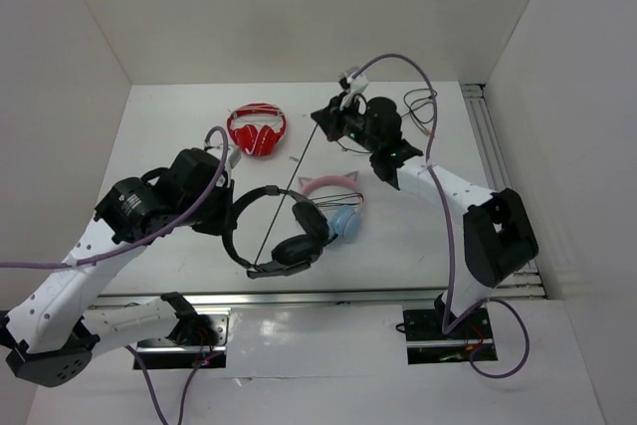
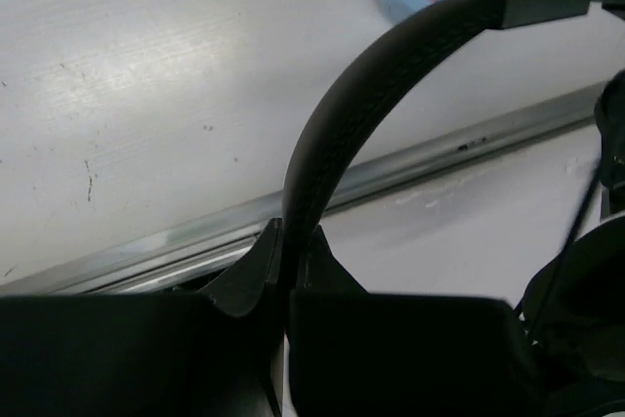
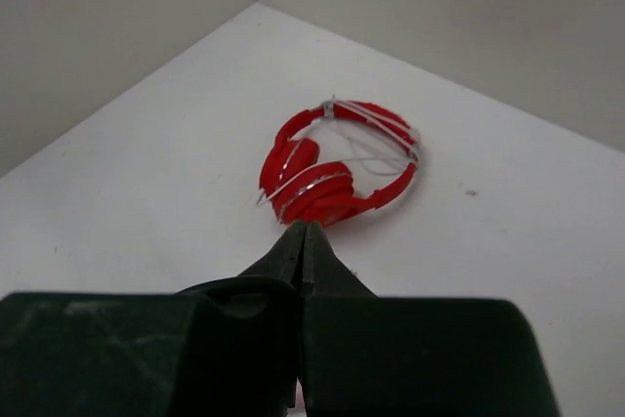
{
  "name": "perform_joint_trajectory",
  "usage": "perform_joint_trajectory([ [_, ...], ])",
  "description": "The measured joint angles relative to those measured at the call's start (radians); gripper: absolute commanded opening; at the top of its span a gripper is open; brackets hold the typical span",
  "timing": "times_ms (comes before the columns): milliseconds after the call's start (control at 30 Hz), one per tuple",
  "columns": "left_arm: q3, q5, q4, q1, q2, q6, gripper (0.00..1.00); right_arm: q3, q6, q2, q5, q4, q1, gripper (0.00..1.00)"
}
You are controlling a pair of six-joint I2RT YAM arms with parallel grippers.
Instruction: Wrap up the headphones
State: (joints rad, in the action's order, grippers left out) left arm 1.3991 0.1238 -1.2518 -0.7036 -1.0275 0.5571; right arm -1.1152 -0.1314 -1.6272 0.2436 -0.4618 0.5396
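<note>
**Cable taut for winding**

Left gripper [image 2: 286, 246] clamps the headband [image 2: 342, 104] of the black headphones [image 1: 297, 248], mid-table. Right gripper [image 3: 305, 239] has its jaws pressed together, apparently on the cable [image 1: 292, 191], which is stretched straight. We advise even tension while looping round the headband, clear of the cat-ear headset [image 1: 343, 218].

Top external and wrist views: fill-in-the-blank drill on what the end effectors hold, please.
1. The left end effector grips the black headphones by the ____.
2. The right end effector is shut on their taut ____.
3. The far headphones ahead of it are ____.
4. The cat-ear headphones have pink ears and ____ cups.
Missing: headband; cable; red; blue.
</note>
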Motion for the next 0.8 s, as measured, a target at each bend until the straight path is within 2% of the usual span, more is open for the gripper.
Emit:
perform_joint_trajectory([
  [200,-0.023,0.020,0.090,0.009,0.038,0.019,0.00,-0.090,0.013,0.046,0.042,0.094,-0.064,0.00],
  [567,0.106,-0.129,0.108,0.009,0.060,0.020,0.00,-0.097,0.008,-0.010,0.165,0.146,0.000,0.00],
  [633,0.157,-0.104,0.107,0.009,0.060,0.037,0.00,-0.102,-0.003,-0.037,0.195,0.134,0.045,0.00],
  [667,0.187,-0.080,0.102,0.008,0.060,0.055,0.00,-0.101,-0.010,-0.049,0.204,0.127,0.074,0.05],
  [700,0.222,-0.049,0.099,0.008,0.060,0.074,0.00,-0.097,-0.018,-0.058,0.211,0.113,0.100,0.05],
  [800,0.323,0.066,0.080,0.007,0.056,0.132,0.00,-0.039,-0.053,-0.066,0.231,0.002,0.186,0.07],
])
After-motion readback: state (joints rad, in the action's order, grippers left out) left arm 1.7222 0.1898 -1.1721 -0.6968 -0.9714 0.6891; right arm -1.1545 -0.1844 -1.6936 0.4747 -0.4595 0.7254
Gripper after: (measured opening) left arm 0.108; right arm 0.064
